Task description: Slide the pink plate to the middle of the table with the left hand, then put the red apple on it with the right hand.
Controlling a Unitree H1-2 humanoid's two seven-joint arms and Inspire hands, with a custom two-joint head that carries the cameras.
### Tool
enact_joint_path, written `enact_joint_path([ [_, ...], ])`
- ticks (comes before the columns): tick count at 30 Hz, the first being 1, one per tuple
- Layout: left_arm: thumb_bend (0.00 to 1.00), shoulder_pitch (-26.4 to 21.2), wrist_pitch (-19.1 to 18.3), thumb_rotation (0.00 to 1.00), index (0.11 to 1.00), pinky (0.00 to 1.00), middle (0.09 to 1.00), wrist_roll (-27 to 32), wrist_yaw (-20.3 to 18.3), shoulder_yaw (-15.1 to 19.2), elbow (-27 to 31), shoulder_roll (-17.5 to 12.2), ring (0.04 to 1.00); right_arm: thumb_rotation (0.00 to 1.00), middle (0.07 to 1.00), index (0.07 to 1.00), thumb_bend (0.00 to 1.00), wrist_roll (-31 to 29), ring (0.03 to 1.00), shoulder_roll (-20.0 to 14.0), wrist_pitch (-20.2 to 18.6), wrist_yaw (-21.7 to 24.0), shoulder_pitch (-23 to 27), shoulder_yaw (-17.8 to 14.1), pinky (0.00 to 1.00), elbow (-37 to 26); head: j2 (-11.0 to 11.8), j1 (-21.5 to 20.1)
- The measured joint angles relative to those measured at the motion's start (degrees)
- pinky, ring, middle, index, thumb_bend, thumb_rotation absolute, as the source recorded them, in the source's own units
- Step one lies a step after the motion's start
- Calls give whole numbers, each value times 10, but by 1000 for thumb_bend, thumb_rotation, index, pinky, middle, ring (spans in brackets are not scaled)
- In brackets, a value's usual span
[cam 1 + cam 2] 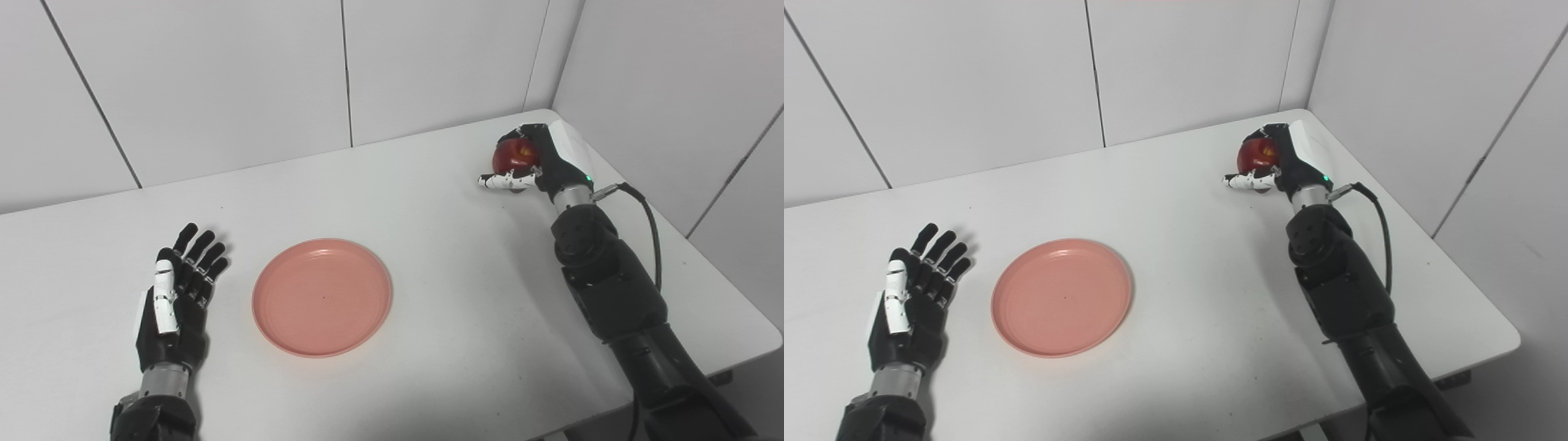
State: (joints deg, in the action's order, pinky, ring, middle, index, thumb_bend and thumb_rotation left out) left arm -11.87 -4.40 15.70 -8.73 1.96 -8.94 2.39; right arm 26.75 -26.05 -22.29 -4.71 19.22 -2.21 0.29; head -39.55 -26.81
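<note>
The pink plate [322, 297] lies flat on the white table [429, 245], a little left of its middle, with nothing on it. My left hand [177, 294] rests on its side to the left of the plate, palm facing it, fingers spread, a gap away from the rim. Far back on the right, my right hand [539, 164] wraps around the red apple [513, 156], fingers curled behind it and the thumb stretched out in front below it. I cannot tell whether the apple touches the table.
White wall panels [245, 79] stand behind the table and a wall [674, 92] runs along its right side, close to the right hand. A black cable [649, 214] loops off the right wrist. The table's right front corner [775, 334] is near the right forearm.
</note>
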Motion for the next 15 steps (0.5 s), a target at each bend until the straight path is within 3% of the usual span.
enact_joint_path([
  [8, 405, 2, 0, 1000, 865, 866, 873, -3, 11, -4, 3, 5, 860, 0, 481, 492, 528, 13, 472, 7, -4, 30, 1, 20, 414, -82, 0, 25],
  [15, 399, 5, -1, 1000, 867, 862, 876, -15, 18, -11, 9, 11, 861, 0, 462, 510, 527, 26, 432, 29, -4, 57, 15, 48, 372, -112, 1, 47],
])
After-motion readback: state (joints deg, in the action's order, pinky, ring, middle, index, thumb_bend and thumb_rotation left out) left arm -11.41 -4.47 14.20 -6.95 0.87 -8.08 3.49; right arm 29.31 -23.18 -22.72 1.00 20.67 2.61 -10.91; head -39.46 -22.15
